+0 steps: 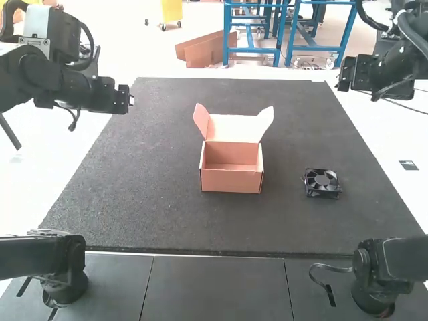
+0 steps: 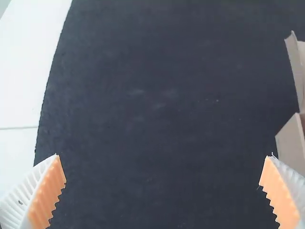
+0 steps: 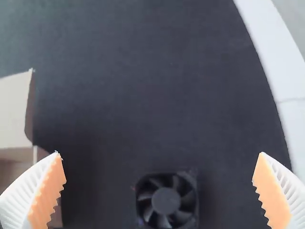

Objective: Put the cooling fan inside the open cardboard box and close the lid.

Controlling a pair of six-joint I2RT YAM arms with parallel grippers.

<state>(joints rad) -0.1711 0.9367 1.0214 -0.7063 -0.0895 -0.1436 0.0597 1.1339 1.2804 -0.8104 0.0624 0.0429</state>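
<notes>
Black mat [image 1: 134, 167] bears the fan [image 1: 322, 182] lying flat, right of the open box [image 1: 231, 168], with left gripper [image 2: 162, 162] and right gripper [image 3: 159, 155] both spread wide, empty; the low fan may skid aside if pinched off-centre.

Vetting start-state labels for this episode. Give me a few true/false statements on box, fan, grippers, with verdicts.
The cardboard box stands open on the black mat, lid up. True.
The cooling fan is inside the box. False: it lies flat on the mat, apart from the box.
The right gripper is shut on the fan. False: it is open and clear of the fan.
The left gripper is open and holds nothing. True.
</notes>
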